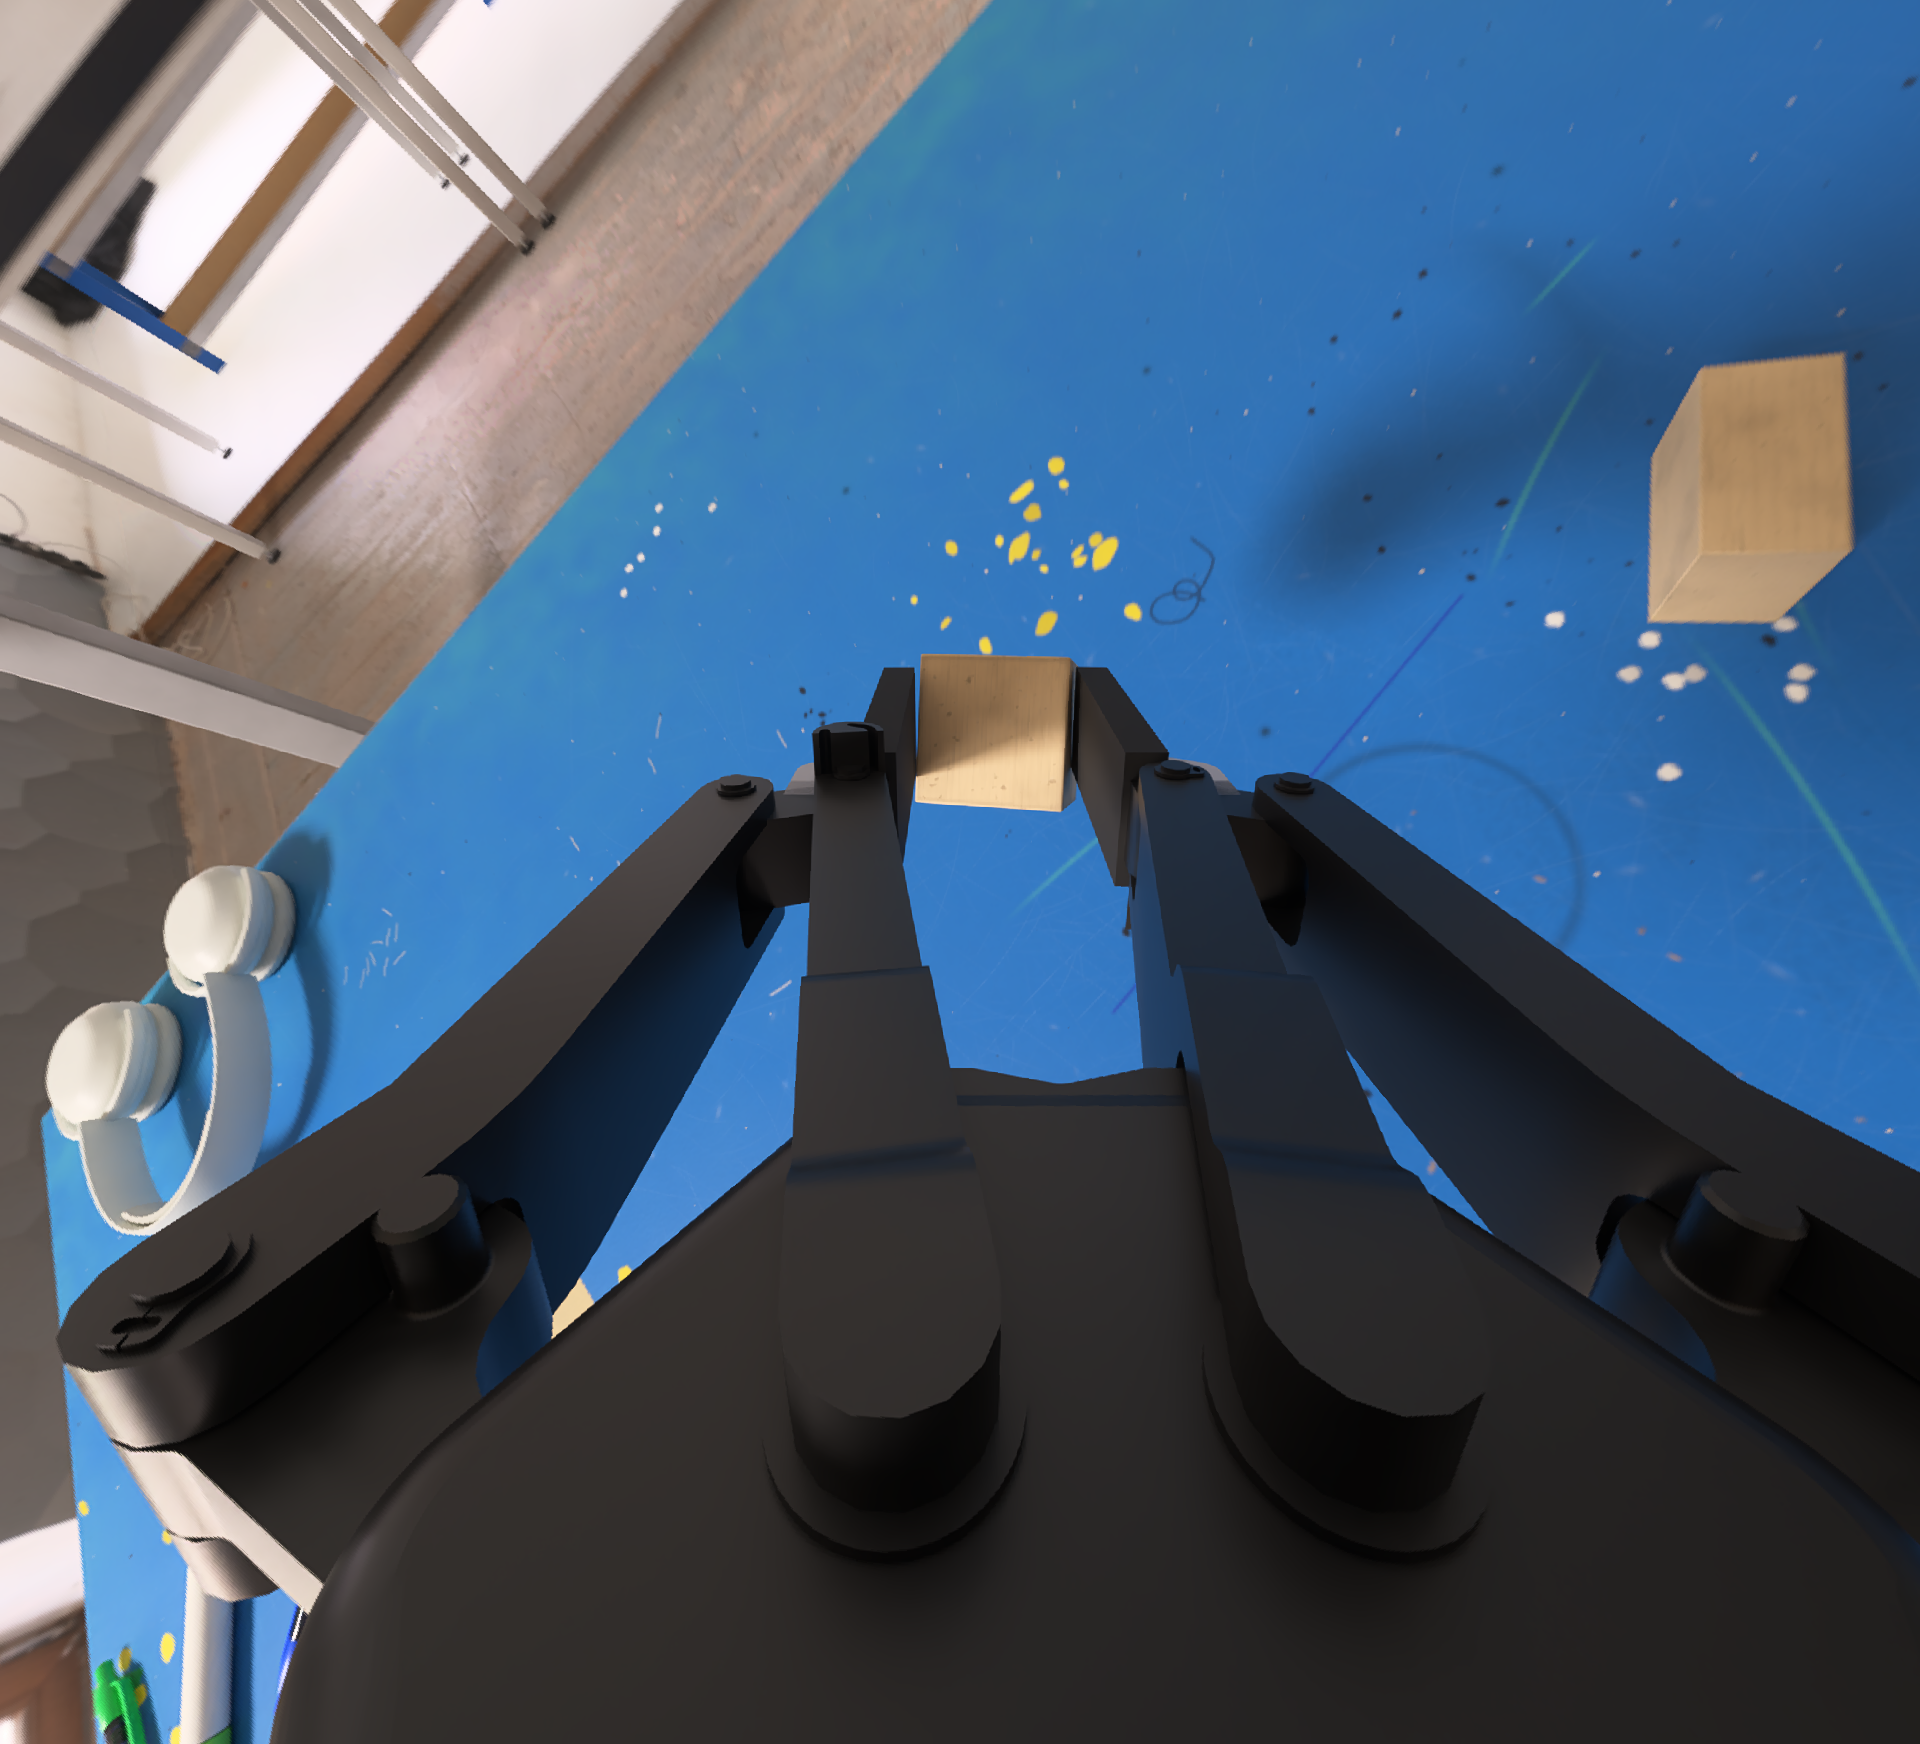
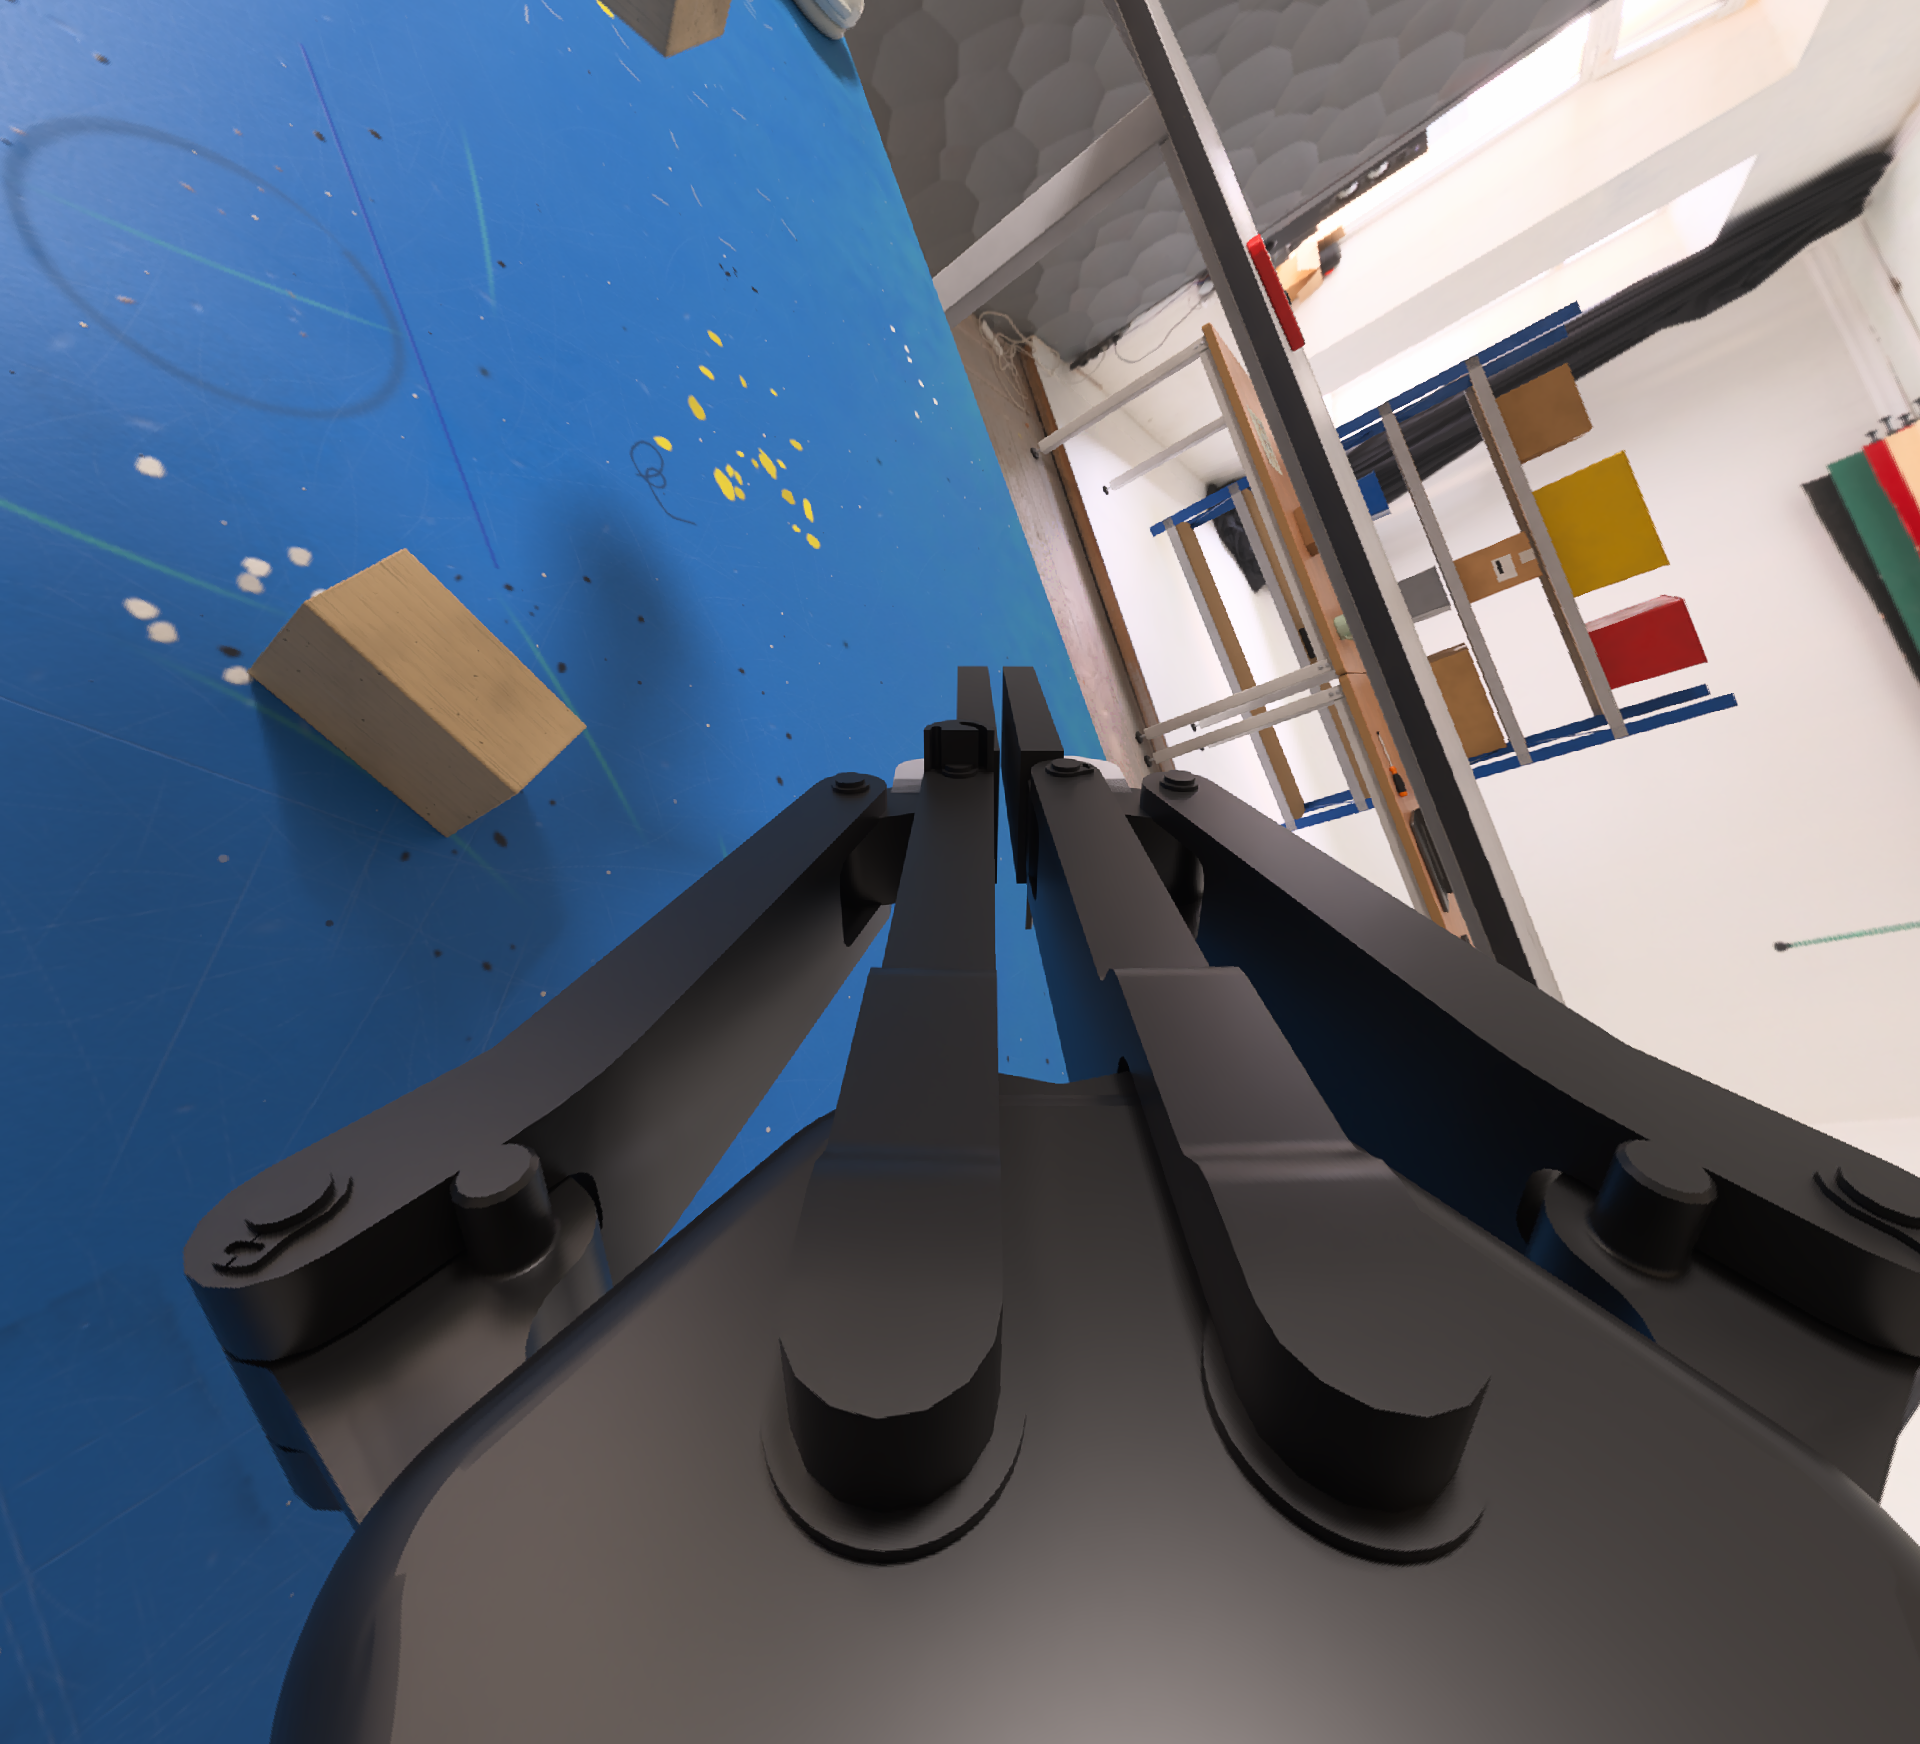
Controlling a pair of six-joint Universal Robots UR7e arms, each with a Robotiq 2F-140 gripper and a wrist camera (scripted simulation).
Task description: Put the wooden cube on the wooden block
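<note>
Pale wooden cube (image 1: 992,731) is held above the table; larger wooden block (image 1: 1752,489) lies well apart.

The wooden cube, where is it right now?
The wooden cube is clamped in the left gripper, off the blue table; the wooden block lies to its right in the left wrist view.

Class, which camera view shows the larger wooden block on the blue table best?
The right wrist view: the larger wooden block lies close, three faces visible. The left wrist view shows it farther off, near the frame's right edge.
</note>
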